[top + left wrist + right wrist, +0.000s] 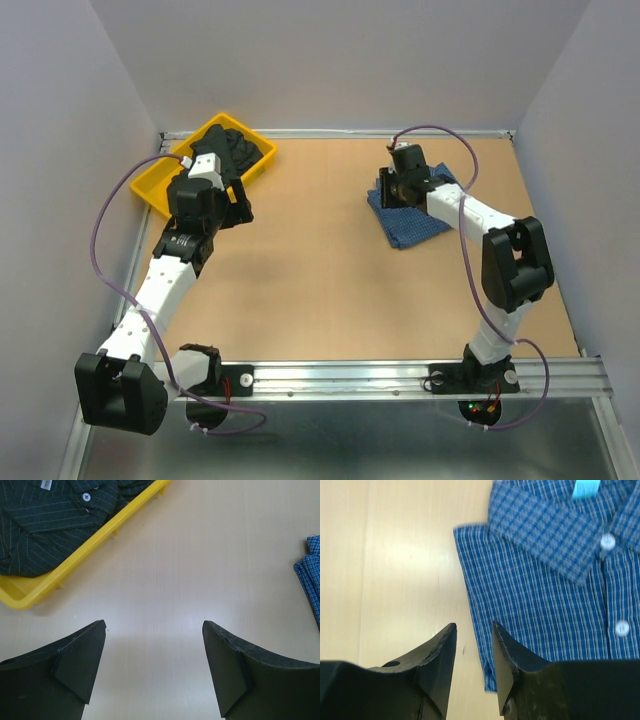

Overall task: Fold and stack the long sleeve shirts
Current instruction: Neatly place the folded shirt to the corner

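Note:
The blue checked shirt (415,228) lies folded on the table at the back right, collar and buttons up (555,580). My right gripper (388,195) hovers over its left edge, jaws a little apart with nothing between them (473,627). The black shirt (240,148), with fine pale stripes, a white tag and a white button, lies crumpled in a yellow tray (150,190); it also shows in the left wrist view (55,525). My left gripper (238,203) is wide open and empty (154,630) over bare table just right of the tray (90,540).
The wooden table is boxed in by grey walls at the left, back and right. A metal rail with both arm bases runs along the near edge (400,375). The blue shirt's edge shows at the right of the left wrist view (311,580).

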